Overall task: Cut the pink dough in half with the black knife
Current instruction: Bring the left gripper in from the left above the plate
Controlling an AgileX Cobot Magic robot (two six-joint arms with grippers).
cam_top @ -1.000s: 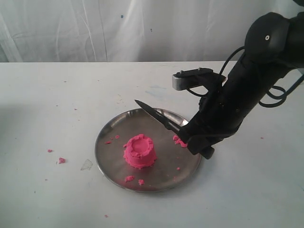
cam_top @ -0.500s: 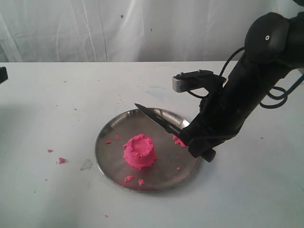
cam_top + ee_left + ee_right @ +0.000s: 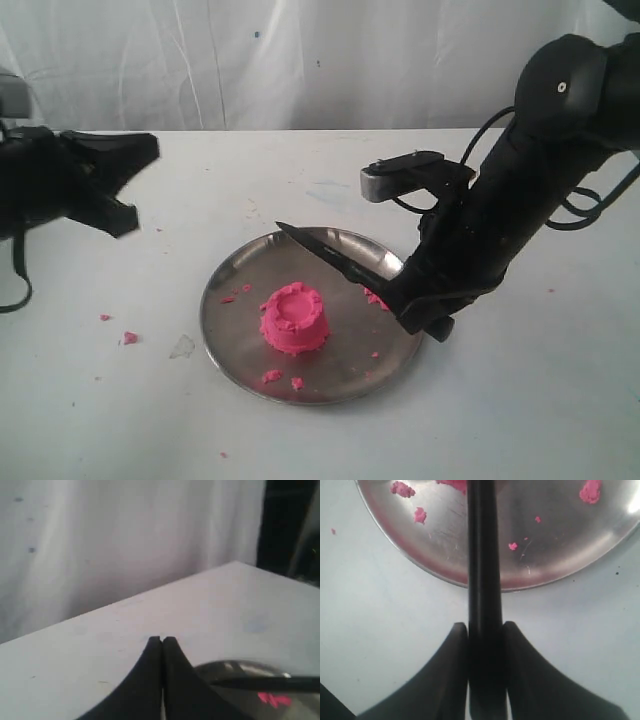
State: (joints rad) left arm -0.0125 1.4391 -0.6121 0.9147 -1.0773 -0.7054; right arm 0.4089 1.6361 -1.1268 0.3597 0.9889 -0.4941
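Exterior view: the steel plate (image 3: pixel 225 330) lies on the white table (image 3: pixel 520 420) and serves as the reference landmark. The pink dough (image 3: pixel 294 318) stands upright as one uncut mound with a dented top, near the plate's centre. Small pink crumbs (image 3: pixel 272 376) lie on the plate around the mound; further crumbs rest on the table off the plate's left side.

The right gripper (image 3: pixel 400 288) is positioned over the plate's right rim. Its jaws are clamped on the handle of the black knife (image 3: pixel 325 248). The blade extends from the gripper toward the plate's far-left portion, tilted with the tip raised, above the plate and clear of the dough.

The left gripper (image 3: pixel 135 155) is well apart from the plate, off its far-left side above the table.

Right wrist view: the right gripper (image 3: pixel 484 632) has both fingers (image 3: pixel 454 650) pressed against the knife handle (image 3: pixel 483 580), which runs across the plate rim (image 3: pixel 435 570).

Left wrist view: the left gripper (image 3: pixel 162 640) has its fingertips pressed together and holds nothing. The plate (image 3: pixel 225 669) and the knife (image 3: pixel 270 682) appear blurred beyond it.
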